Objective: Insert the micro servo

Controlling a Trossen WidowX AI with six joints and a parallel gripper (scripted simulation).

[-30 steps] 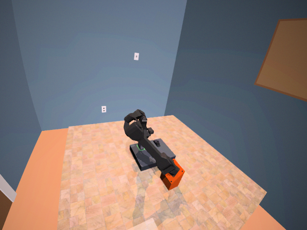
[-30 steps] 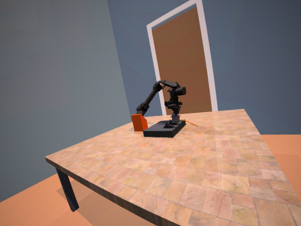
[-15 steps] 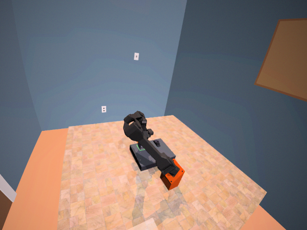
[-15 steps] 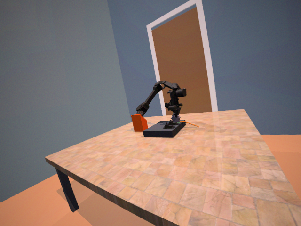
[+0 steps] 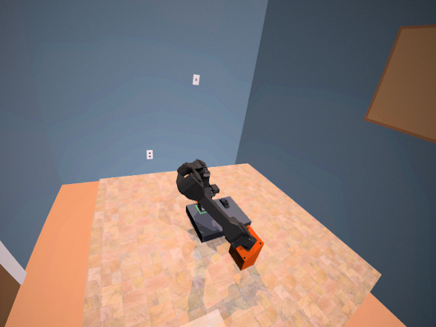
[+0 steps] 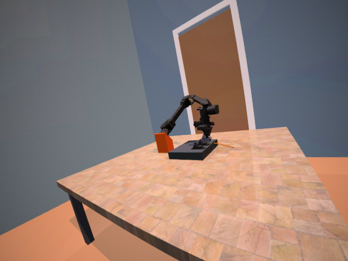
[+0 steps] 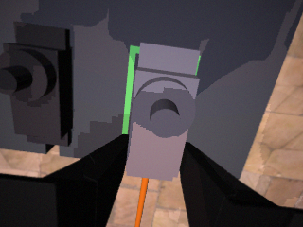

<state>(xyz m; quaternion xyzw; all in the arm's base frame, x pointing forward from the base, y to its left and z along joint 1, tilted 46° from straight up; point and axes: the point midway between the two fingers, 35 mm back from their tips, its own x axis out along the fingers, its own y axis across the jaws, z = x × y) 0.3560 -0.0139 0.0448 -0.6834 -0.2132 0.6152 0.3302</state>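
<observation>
The loose servo (image 7: 153,156) (image 6: 206,138) is grey, its round boss and shaft facing the wrist camera. My gripper (image 7: 154,145) (image 6: 207,136) is shut on its body near the cable end. The servo is over the green-marked pocket (image 7: 128,95) at the edge of the dark deck (image 7: 227,118) (image 6: 185,155) (image 5: 202,225). Green line shows along its left side and a short piece at upper right; the servo hides the pocket opening. Whether the ears touch the deck cannot be told. The orange cable (image 7: 142,200) (image 6: 224,145) runs out past the deck's edge; the side notch is hidden.
A dark fitted servo (image 7: 40,109) (image 6: 198,145) (image 5: 222,202) stands on the deck beside the pocket, left of my fingers in the wrist view. An orange block (image 5: 254,258) (image 6: 162,143) stands at the arm's base, close to the deck.
</observation>
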